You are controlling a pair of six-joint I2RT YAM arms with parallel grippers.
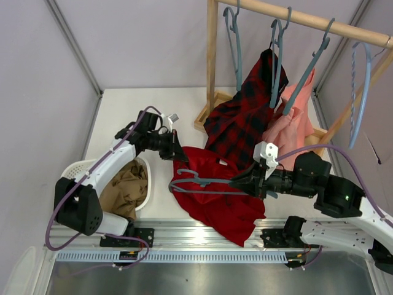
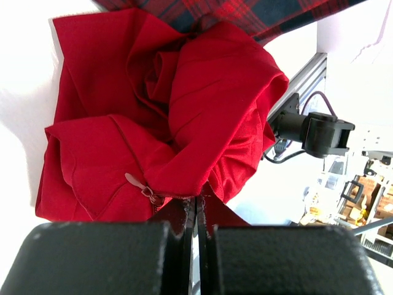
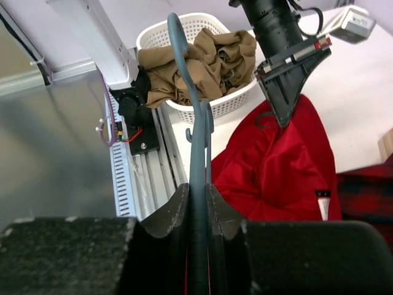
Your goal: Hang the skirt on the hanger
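The right hand (image 1: 238, 182) is clenched on the hanger (image 1: 206, 182), whose long axis runs straight out ahead of it, hook at the far end, over the skirt (image 1: 218, 209). The left hand (image 1: 179, 155) grips the skirt's edge; the rest lies bunched on the bench (image 1: 123, 104) ahead of it.

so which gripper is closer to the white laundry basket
Left. The left gripper pinches the skirt beside the basket; the right gripper, holding the hanger, sits across the skirt.

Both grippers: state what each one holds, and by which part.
Left gripper pinches the bright-red soft cloth skirt at its edge beside the zip pull. Right gripper clamps the slim grey-blue plastic hanger at the end away from its hook.
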